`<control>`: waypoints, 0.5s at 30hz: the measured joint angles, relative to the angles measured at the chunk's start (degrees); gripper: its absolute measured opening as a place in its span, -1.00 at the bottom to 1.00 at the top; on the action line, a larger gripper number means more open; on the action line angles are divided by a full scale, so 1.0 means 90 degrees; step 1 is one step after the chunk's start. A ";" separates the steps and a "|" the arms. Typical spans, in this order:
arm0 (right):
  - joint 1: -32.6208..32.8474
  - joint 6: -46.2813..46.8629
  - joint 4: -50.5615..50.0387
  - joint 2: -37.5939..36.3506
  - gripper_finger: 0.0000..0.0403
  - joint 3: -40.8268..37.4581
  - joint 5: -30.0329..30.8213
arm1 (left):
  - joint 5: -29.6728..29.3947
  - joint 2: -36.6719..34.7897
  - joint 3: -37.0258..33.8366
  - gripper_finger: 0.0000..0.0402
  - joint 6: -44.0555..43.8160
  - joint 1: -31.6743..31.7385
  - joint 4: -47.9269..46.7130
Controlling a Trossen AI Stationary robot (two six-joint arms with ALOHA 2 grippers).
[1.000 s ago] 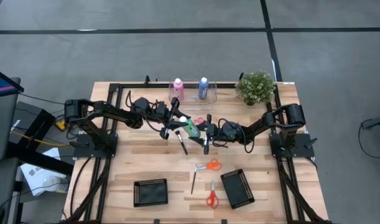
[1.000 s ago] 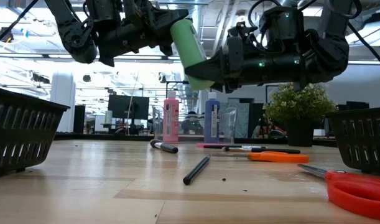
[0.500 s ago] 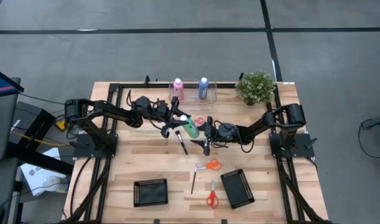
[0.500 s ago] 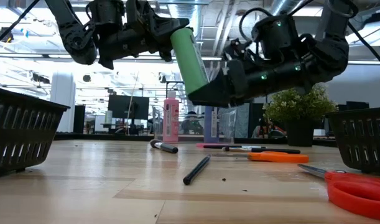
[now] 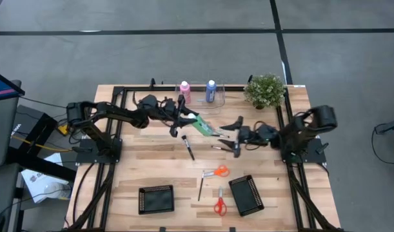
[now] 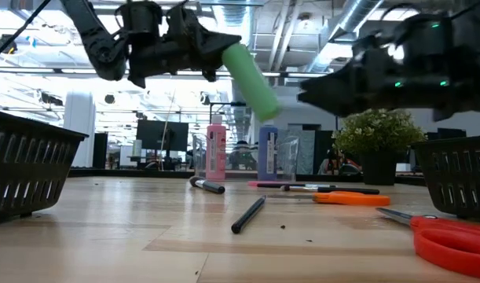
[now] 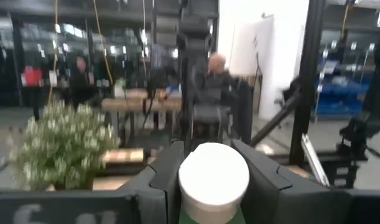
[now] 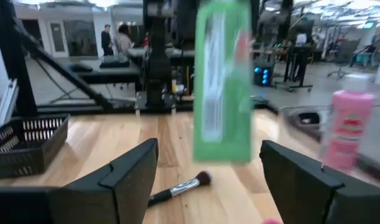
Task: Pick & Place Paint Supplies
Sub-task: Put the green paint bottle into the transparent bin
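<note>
Baskets [image 5: 156, 199] [image 5: 246, 194] at the table's near edge appear to be sitting unfilled, but I am judging the task well under way. I am holding the green bottle [image 5: 202, 124] aloft in the clamped left gripper [image 5: 187, 118]; the right gripper [image 5: 235, 135] is hanging spread and unloaded beside it. Pink bottle [image 5: 184, 92] and blue bottle [image 5: 211, 91] are standing in the clear bin; brushes [image 5: 188, 147] are waiting on the table.

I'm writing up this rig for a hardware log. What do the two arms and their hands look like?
Both arms are dark, near black, built of jointed segments with black cables looping along them. The left hand and right hand each end in two blocky, angular dark fingers. Small green indicator lights glow on the right arm in the low view. The arms mount on black frame rails at the table's sides.
</note>
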 joint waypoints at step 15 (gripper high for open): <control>0.0139 -0.0196 -0.1356 -0.2248 0.34 -0.1092 0.0663 | -0.0568 -0.0008 0.1726 -0.47 0.1554 0.0572 -0.2810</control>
